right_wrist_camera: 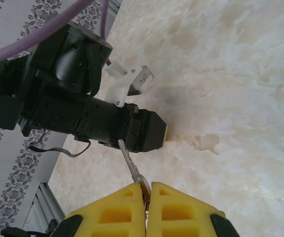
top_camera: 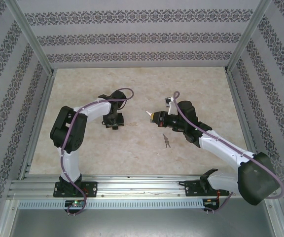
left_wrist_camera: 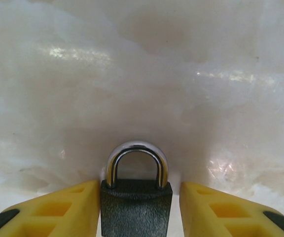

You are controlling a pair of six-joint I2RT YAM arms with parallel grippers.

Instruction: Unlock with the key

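Pinching the key [right_wrist_camera: 130,167] by its head, the right claw [right_wrist_camera: 147,187] is closed tight, blade aimed toward the left arm [right_wrist_camera: 83,116]. The left claw [left_wrist_camera: 140,190] stands open astride the padlock [left_wrist_camera: 136,210], which lies on the bench [left_wrist_camera: 142,74]; a gap shows beside one finger [left_wrist_camera: 211,210]. Unclamped, the padlock would likely skid under the key's push, or the thin blade could twist between the pads. A small metal piece [top_camera: 166,140], perhaps spare keys, lies nearby. The left arm's bulk crowds the approach, and I cannot see the keyhole.

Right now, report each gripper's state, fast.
Left gripper: open, straddling the padlock.
Right gripper: closed on the key.
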